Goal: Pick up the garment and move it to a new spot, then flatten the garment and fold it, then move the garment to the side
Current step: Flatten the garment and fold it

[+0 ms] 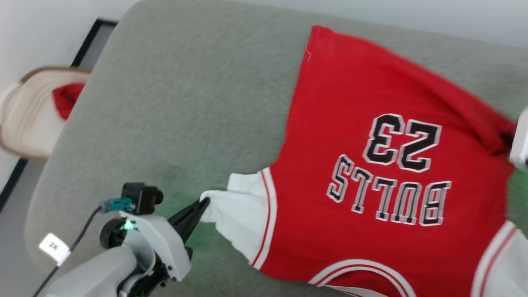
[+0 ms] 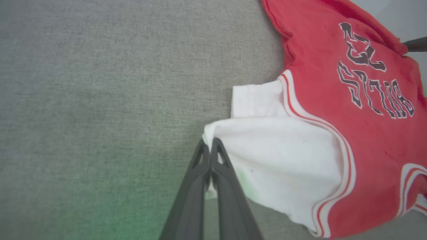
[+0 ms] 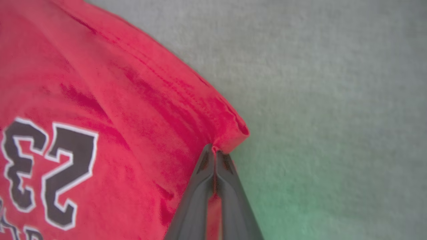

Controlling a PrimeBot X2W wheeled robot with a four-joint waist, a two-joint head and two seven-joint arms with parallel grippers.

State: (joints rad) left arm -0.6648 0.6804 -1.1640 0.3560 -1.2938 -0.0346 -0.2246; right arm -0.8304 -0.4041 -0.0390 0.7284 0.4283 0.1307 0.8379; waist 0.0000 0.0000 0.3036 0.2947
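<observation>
One garment [image 1: 371, 165], spread on grey pad [image 1: 185, 103], right half of head view, "BULLS 23" lettering upside down there. Two white sleeves [image 1: 243, 214] showing at near edge. Two grippers, both clenched on garment: left gripper [image 2: 209, 144] pinching tip of one white sleeve, right gripper [image 3: 215, 150] pinching red hem corner. One small red cloth [image 1: 66, 99] lying on one beige seat [image 1: 24, 119], off pad, well apart from garment.

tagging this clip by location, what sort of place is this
Likely an indoor room, home or test space, I cannot tell which: a grey fabric-covered surface holds the shirt, and a beige seat with a red cloth stands beside a white wall.
</observation>
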